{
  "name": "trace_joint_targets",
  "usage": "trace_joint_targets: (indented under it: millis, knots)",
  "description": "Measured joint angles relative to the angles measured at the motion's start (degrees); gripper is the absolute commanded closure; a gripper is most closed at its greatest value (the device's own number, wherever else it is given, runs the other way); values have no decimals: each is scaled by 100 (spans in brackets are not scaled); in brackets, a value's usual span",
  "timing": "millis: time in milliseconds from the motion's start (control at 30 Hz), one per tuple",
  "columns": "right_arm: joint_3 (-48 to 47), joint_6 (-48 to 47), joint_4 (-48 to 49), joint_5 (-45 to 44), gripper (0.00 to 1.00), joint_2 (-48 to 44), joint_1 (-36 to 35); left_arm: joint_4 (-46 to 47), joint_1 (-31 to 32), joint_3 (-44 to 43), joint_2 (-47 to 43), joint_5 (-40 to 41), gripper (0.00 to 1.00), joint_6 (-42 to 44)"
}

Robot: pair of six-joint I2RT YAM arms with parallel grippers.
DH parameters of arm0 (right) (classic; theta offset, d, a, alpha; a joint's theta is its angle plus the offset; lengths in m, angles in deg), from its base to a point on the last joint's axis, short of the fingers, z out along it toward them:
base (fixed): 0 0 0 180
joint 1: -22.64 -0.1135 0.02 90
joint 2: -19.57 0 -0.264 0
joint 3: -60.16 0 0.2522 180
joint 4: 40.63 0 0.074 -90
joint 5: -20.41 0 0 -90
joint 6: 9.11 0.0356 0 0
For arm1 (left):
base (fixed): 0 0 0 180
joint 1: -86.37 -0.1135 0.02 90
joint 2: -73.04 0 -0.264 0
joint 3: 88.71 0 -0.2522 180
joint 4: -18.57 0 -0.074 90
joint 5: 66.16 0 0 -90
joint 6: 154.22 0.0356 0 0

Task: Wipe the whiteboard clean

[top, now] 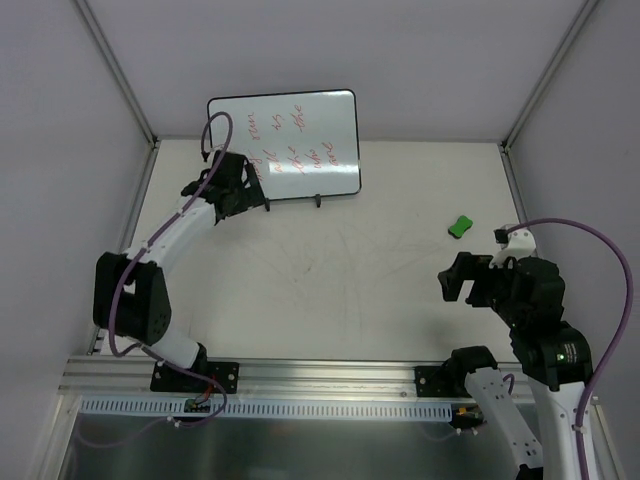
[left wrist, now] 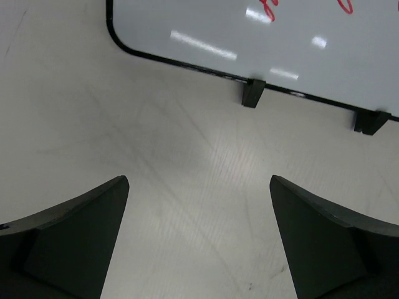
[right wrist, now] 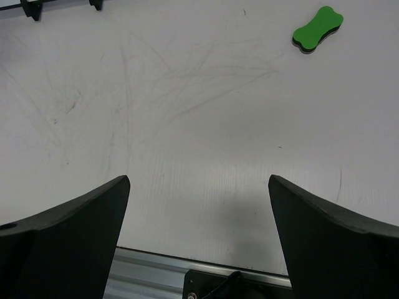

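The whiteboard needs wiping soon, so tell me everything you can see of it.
The large rectangular white board with thin black frame has rounded corners and a glossy face covered in red handwriting. It stands on two small black feet at the back of the pale table. The open left end effector is near its lower left corner; nothing grips it.

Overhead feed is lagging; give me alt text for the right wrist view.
A small green bone-shaped eraser lies at the upper right of the scuffed white tabletop. The two black fingers of the right hand frame the bottom corners, wide open and empty.
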State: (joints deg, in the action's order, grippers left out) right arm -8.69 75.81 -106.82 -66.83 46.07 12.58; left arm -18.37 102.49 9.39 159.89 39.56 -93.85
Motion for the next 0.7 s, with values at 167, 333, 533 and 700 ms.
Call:
trace_joint_targets:
  millis: [167, 333, 533, 700]
  knots:
    - [170, -4, 136, 201, 1, -68, 0, 544, 157, -765, 1364, 155, 10, 44]
    - [203, 42, 321, 203, 1, 15, 0, 726, 225, -1172, 2122, 157, 18, 46]
    - [203, 129, 468, 195, 1, 323, 0, 793, 227, -1458, 2671, 131, 30, 33]
    - [203, 205, 595, 197, 1, 356, 0, 793, 227, -1558, 2885, 103, 39, 26]
